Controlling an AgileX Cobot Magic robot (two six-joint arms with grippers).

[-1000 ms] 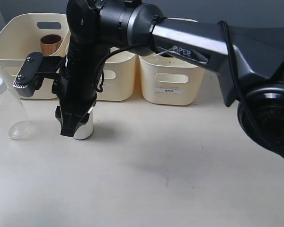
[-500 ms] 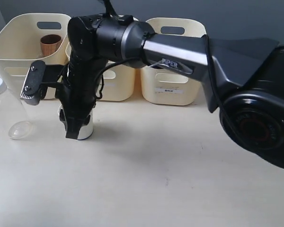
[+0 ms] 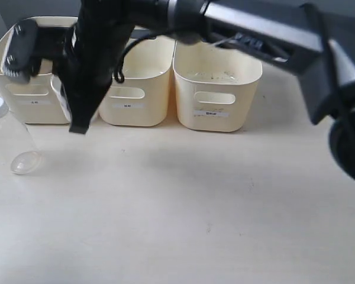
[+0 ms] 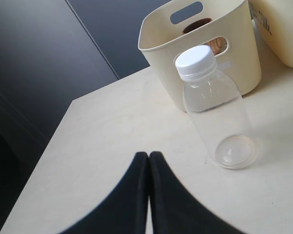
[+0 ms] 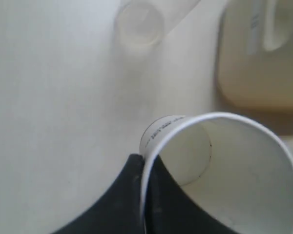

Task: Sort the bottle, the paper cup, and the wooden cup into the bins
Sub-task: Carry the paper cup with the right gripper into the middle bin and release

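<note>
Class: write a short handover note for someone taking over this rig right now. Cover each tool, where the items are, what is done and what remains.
Right tool: shut on the paper cup wall, lifted off the table in front of the bins.
Left tool: shut, empty, near the bottle.
Bottle: on the table beside the left bin.
Wooden cup: in the left bin, done.
Left: bin the paper cup, then the bottle.

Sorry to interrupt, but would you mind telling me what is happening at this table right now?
The right pincer grips the paper cup by its rim, holding it off the table in front of the bins. The left pincer is shut and empty, near the bottle, which stands on the table beside the leftmost bin.
</note>
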